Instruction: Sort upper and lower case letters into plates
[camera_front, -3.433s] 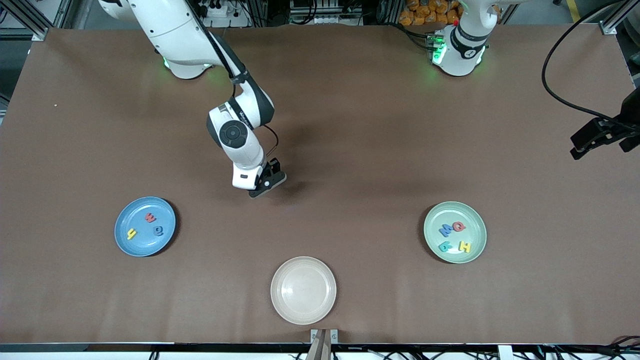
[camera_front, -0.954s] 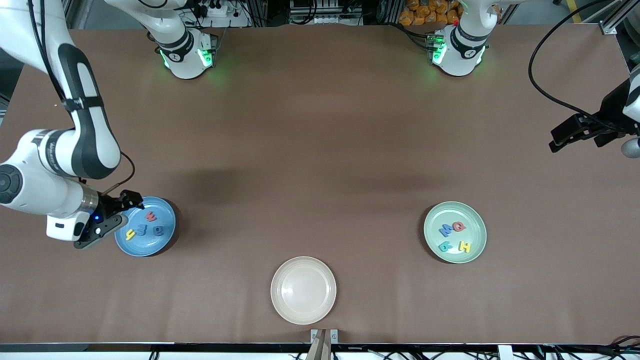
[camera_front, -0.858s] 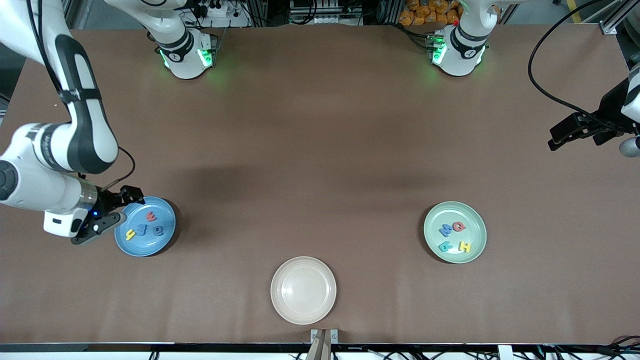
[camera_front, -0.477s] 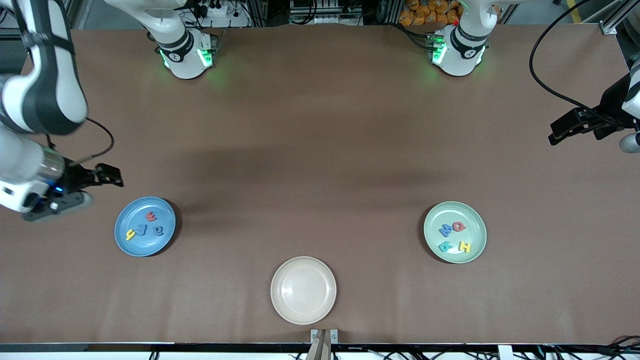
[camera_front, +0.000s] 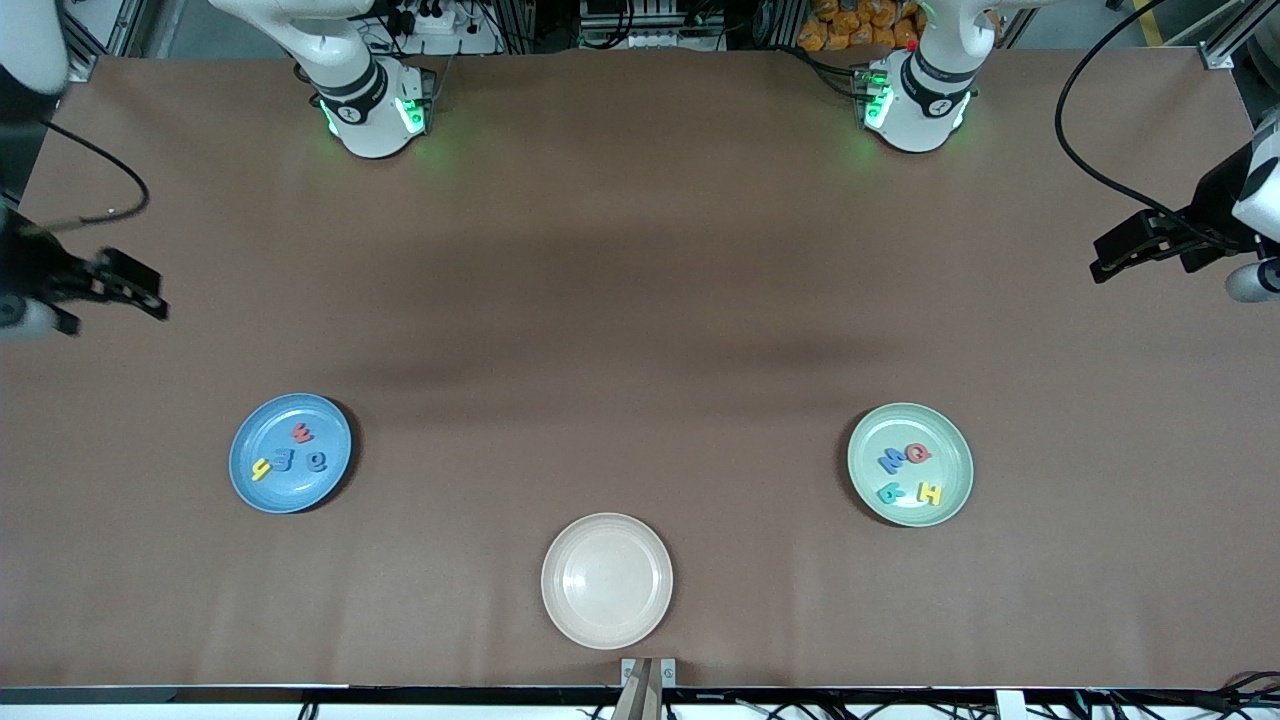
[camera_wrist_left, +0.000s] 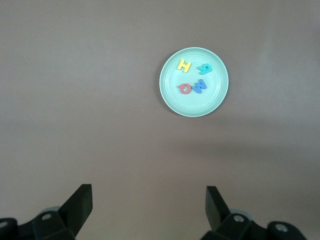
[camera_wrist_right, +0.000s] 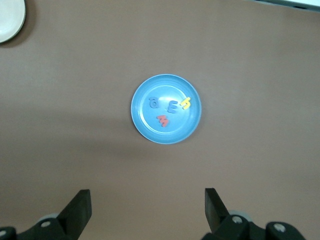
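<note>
The sky blue plate (camera_front: 300, 492) (camera_wrist_right: 165, 135) holds several letters: a red one (camera_front: 301, 434), a yellow one (camera_front: 262, 467) and two blue ones (camera_front: 285, 460). The mint green plate (camera_front: 878, 432) (camera_wrist_left: 195, 108) holds a blue letter (camera_front: 893, 460), a red one (camera_front: 918, 453), a teal one (camera_front: 890, 492) and a yellow H (camera_front: 930, 493). My right gripper (camera_front: 150, 295) (camera_wrist_right: 147, 195) hangs open and empty, high over the right arm's end of the table. My left gripper (camera_front: 1110, 262) (camera_wrist_left: 149, 192) waits open and empty, high over the left arm's end.
An empty cream-beige plate (camera_front: 607, 580) (camera_wrist_right: 7, 20) lies nearest the front camera, midway between the two other plates. Brown cloth covers the table, and both arm bases stand along its edge farthest from the camera.
A second blue letter now lies in the blue plate. My right gripper has lifted away from that plate and swung out over the table's end. The left arm has barely moved.
</note>
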